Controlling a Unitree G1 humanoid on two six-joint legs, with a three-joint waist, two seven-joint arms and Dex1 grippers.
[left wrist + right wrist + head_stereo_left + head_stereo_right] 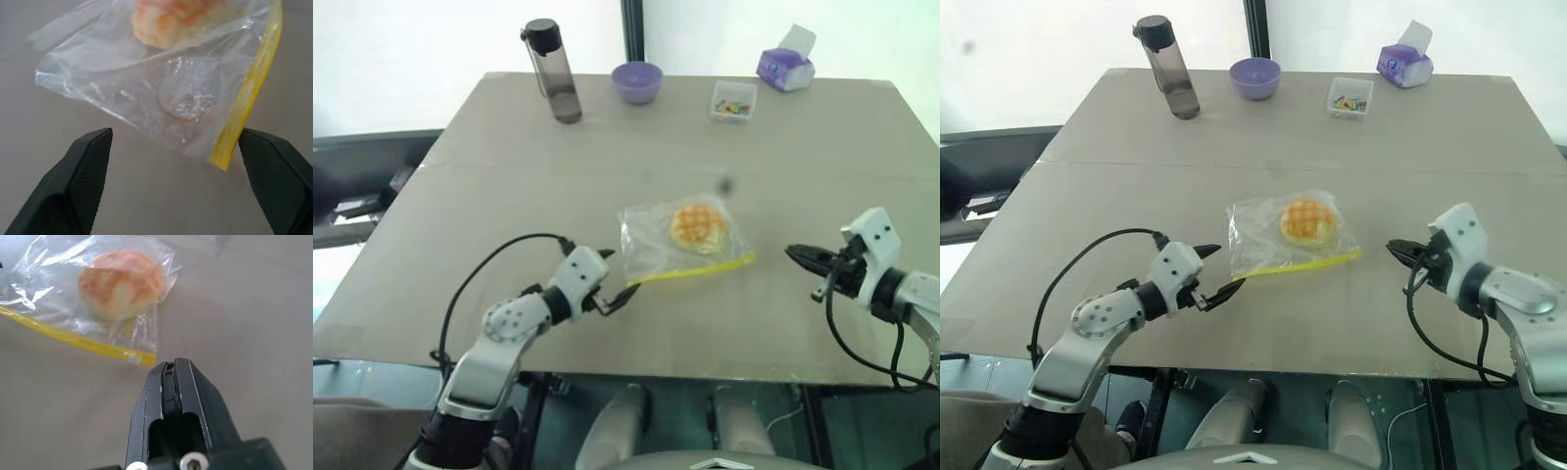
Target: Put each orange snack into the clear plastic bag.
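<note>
Lying mid-table, the clear plastic bag (677, 245) held the orange snack (696, 226), its yellow strip facing the near edge. Your left gripper (613, 291) stood wide-jawed just off the bag's near left corner, touching nothing. Your right gripper (800, 257), jaws pressed together and empty, sat just right of the bag's near right corner, bare table between.

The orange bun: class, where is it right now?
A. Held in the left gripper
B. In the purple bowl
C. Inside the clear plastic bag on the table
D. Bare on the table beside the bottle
C: the orange bun shows through the crinkly film of the clear plastic bag, which lies flat on the table, with neither gripper touching it.
</note>
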